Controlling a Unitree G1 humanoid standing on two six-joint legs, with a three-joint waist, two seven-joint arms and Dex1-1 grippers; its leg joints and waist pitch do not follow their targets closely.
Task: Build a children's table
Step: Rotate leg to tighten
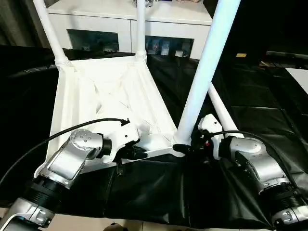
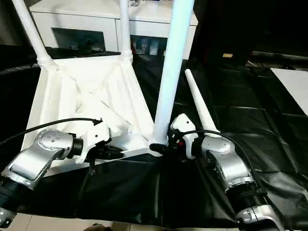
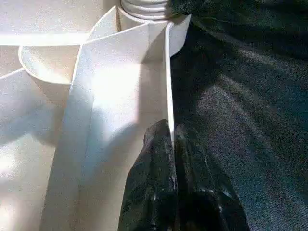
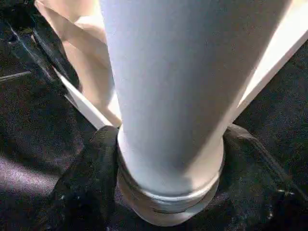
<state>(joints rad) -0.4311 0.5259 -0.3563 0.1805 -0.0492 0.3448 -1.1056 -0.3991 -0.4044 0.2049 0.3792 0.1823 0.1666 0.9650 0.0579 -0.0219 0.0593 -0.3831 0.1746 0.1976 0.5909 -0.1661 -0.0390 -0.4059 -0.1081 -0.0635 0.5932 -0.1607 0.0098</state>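
The children's table top (image 1: 110,86) lies upside down on black cloth, ribbed underside up. Two white legs (image 1: 50,33) (image 1: 140,29) stand in its far corner sockets. A third leg (image 1: 204,72) stands upright in the near right corner socket. My right gripper (image 1: 185,147) holds this leg at its base, one black finger (image 4: 91,173) on each side of the collar. A fourth leg (image 2: 199,103) lies loose on the cloth to the right. My left gripper (image 1: 137,153) is shut on the thin near rim wall (image 3: 168,72) of the top.
A white cabinet (image 1: 120,19) with glass doors stands right behind the table top. Black cloth (image 1: 260,110) covers the floor on all sides. A white surface (image 1: 299,77) shows at the far right edge.
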